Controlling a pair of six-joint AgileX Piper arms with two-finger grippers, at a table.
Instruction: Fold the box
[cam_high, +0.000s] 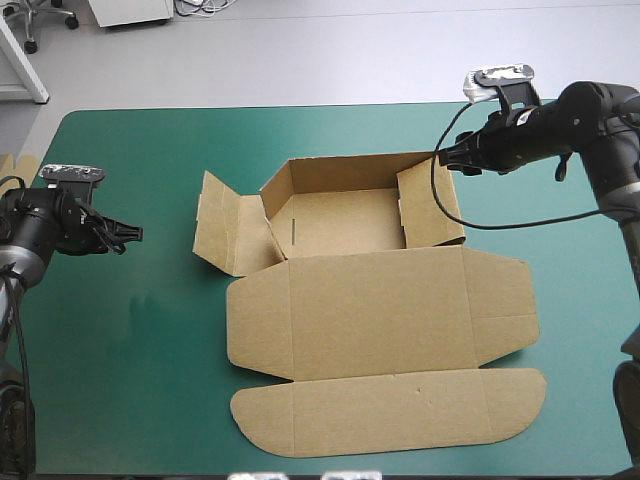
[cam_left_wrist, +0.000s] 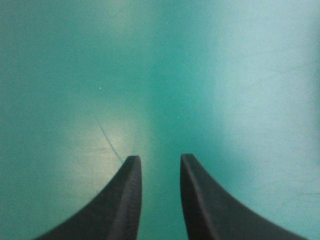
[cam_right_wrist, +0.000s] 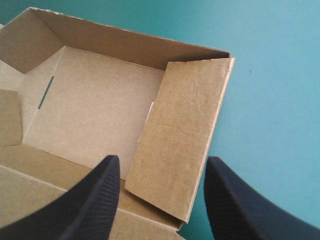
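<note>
The brown box (cam_high: 360, 300) lies mid-table as a half-formed tray, its back wall raised and its lid flat toward the table's front edge. Its left side flap (cam_high: 222, 235) is splayed outward. The right wall flap (cam_high: 430, 205) stands and leans inward. My right gripper (cam_high: 445, 158) hovers open at the box's far right corner. In the right wrist view that flap (cam_right_wrist: 185, 130) lies just ahead of the gripper (cam_right_wrist: 160, 159), in line with the gap between its fingers, beside the tray floor (cam_right_wrist: 90, 105). My left gripper (cam_high: 130, 235) is well left of the box, narrowly open (cam_left_wrist: 157, 157) over bare teal-green cover.
A strip of more brown board (cam_high: 15, 165) shows at the table's left edge. Teal-green cover (cam_high: 120, 360) stretches between the left gripper and the box, and also to the right of the lid.
</note>
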